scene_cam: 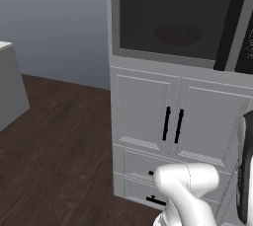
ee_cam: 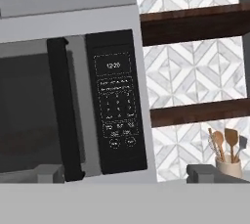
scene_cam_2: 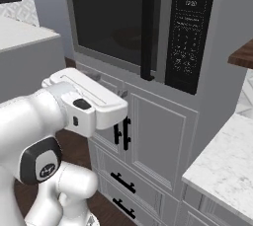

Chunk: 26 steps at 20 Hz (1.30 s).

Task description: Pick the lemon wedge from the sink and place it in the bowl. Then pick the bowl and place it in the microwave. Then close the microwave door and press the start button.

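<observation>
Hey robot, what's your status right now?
Fingers apart, empty. Microwave door shut, bowl dimly seen inside. Control panel ahead, nothing blocking it.

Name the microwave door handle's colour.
Black; the door handle shows best in the hand view.

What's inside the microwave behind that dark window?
Through the microwave door you can faintly see the bowl, a dim reddish-brown shape sitting inside the microwave. The glass is too dark to tell if the lemon wedge is in it.

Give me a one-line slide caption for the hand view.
Microwave door shut, its dark control strip facing the camera, with wooden shelves and a utensil jar alongside.
</observation>
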### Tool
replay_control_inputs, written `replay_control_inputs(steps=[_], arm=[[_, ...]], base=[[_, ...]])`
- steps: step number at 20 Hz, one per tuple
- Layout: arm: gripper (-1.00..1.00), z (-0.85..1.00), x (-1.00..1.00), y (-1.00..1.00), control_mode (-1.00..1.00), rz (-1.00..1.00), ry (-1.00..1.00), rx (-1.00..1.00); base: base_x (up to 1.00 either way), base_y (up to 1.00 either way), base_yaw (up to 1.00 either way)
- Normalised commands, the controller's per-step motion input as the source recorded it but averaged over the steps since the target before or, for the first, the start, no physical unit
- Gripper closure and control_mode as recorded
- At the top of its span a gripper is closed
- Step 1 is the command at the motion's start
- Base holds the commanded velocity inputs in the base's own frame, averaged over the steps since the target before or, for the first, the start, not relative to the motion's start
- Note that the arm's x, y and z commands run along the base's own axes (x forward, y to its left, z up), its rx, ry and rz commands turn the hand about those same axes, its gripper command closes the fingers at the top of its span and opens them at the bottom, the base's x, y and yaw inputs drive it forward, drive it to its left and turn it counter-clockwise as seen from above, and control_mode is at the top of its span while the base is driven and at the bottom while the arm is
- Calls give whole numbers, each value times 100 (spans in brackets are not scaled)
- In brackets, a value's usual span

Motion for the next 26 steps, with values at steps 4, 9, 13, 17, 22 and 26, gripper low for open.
replay_control_inputs(steps=[4, 9, 13, 17, 22, 26], arm=[[-100, -11, 11, 10, -100, 0, 2, -4], [-100, -41, 41, 2, -100, 4, 11, 0], [-100, -25, 48, 0, -100, 4, 8, 0], [-100, 0, 48, -9, -100, 2, 2, 0], [100, 0, 54, -16, -100, 0, 0, 0], [100, 0, 32, -40, -100, 0, 0, 1]], base=[[0, 0, 0], [0, 0, 0], [0, 0, 0], [0, 0, 0], [0, 0, 0], [0, 0, 0]])
